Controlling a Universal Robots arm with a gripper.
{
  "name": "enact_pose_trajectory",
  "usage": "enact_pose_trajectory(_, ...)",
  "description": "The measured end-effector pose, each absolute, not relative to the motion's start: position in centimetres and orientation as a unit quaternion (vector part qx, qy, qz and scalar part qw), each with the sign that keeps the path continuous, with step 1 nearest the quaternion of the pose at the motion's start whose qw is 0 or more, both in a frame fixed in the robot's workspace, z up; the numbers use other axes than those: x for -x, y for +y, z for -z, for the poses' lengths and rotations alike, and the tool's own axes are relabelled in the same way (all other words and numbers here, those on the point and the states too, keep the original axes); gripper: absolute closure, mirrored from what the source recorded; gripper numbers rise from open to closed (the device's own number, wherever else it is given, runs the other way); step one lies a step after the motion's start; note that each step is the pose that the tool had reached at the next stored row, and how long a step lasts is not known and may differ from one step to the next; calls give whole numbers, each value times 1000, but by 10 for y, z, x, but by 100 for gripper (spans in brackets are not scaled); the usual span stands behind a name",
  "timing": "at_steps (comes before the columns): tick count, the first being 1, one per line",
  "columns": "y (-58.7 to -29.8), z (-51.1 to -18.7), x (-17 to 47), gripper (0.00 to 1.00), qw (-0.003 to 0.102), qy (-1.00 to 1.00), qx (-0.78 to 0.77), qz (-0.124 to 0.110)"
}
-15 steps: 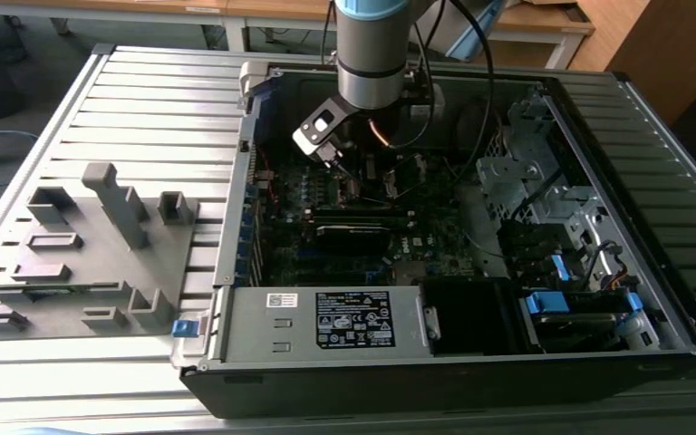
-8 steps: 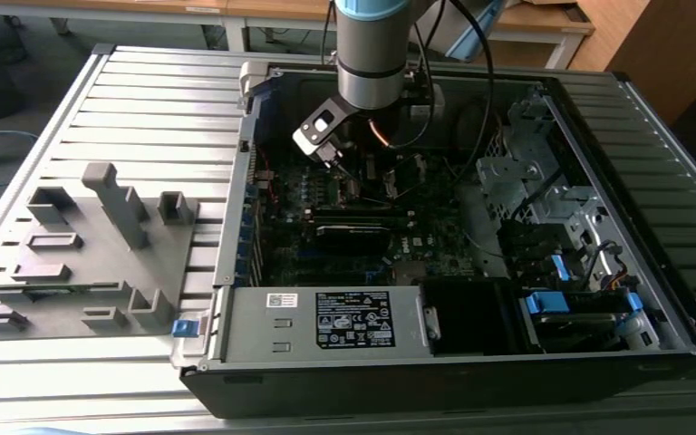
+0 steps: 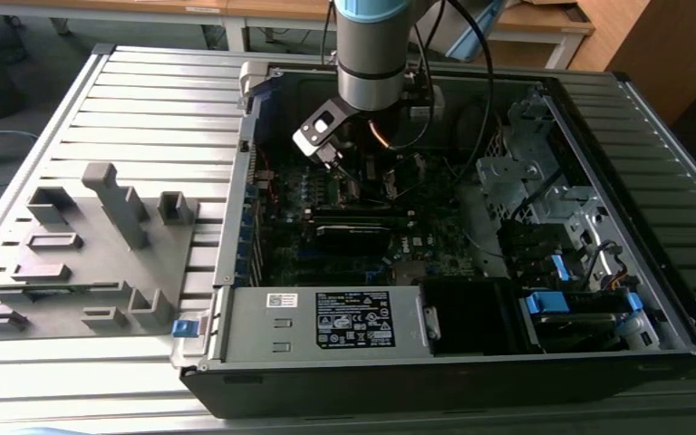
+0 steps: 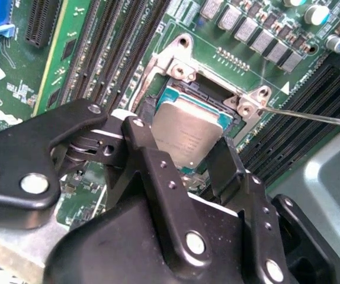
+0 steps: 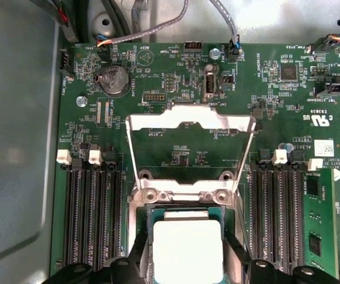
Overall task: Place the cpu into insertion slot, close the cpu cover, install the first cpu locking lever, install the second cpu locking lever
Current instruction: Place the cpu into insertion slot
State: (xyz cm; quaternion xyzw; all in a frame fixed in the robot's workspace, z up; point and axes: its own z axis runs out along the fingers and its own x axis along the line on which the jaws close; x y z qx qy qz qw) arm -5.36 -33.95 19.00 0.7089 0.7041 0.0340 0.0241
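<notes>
Cpu (image 5: 186,251) sits in slot (image 5: 148,216). Cover (image 5: 191,121) is hinged at the slot's edge and swung open, off the cpu. Memory slots (image 5: 93,219) flank the slot on both sides. Fixture (image 3: 82,263) lies on table (image 3: 155,100), on the exterior view's left of case (image 3: 239,317).

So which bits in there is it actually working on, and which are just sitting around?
Part of the job:
- claw, part open around the cpu
- insertion slot, where the cpu sits
- cpu cover, swung open
- locking lever, a thin metal rod

Just lying about:
- memory slots
- coin battery
- grey parts tray, outside the case
</notes>
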Motion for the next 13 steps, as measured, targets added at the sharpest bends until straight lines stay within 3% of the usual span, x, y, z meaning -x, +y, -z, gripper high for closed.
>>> enact_pose_trajectory(13, -340, -196, 54, 40, 24, 704, -709, -34)
